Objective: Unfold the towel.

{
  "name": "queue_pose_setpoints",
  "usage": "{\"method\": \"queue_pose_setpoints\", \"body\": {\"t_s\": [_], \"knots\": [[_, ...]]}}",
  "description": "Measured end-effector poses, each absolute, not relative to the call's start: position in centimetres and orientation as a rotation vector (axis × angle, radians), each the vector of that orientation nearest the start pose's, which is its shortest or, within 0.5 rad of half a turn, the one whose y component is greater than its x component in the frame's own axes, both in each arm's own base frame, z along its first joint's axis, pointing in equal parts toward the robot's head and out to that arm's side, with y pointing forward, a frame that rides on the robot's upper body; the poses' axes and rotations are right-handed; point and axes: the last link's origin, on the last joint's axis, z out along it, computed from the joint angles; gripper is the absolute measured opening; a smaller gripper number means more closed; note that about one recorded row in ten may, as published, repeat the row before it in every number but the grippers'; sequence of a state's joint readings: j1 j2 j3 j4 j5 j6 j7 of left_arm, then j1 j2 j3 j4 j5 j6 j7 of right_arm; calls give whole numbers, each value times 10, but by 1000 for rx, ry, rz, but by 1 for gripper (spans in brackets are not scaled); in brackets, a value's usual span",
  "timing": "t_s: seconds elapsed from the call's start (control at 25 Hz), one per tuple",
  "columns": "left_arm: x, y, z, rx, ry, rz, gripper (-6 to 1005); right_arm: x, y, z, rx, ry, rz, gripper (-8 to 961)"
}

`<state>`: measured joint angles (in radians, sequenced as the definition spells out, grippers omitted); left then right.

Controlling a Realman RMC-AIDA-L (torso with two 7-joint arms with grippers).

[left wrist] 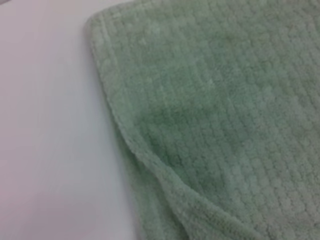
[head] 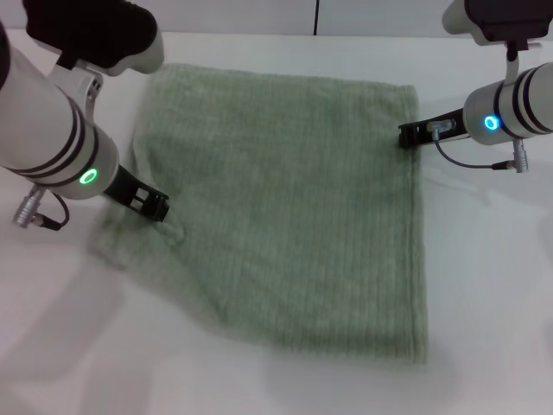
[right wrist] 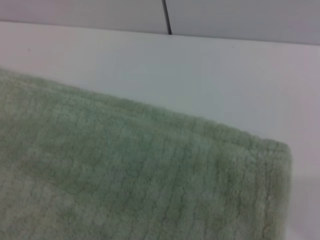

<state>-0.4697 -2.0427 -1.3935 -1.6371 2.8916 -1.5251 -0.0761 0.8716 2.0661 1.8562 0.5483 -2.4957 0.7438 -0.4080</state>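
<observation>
The pale sage-green towel (head: 285,207) lies spread out across the white table and is nearly flat. My left gripper (head: 154,206) is opening above the towel near its left edge, beside a small raised pucker (head: 175,230). The left wrist view shows a towel edge (left wrist: 150,165) lying folded over another layer. My right gripper (head: 406,135) is at the towel's right edge near the far right corner. That corner shows in the right wrist view (right wrist: 270,150), lying flat on the table.
The white table (head: 484,285) extends around the towel on all sides. A dark seam (right wrist: 166,17) runs up the wall behind the table. A cable (head: 471,162) hangs under my right wrist.
</observation>
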Motion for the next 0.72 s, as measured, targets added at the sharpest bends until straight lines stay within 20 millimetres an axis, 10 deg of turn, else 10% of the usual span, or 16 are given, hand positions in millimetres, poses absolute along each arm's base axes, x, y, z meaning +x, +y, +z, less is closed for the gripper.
{"method": "queue_pose_setpoints", "body": {"t_s": [0.72], "knots": [[-141, 328, 0, -2204, -890, 390, 834, 226, 443, -53, -2141, 1275, -75, 0]]}}
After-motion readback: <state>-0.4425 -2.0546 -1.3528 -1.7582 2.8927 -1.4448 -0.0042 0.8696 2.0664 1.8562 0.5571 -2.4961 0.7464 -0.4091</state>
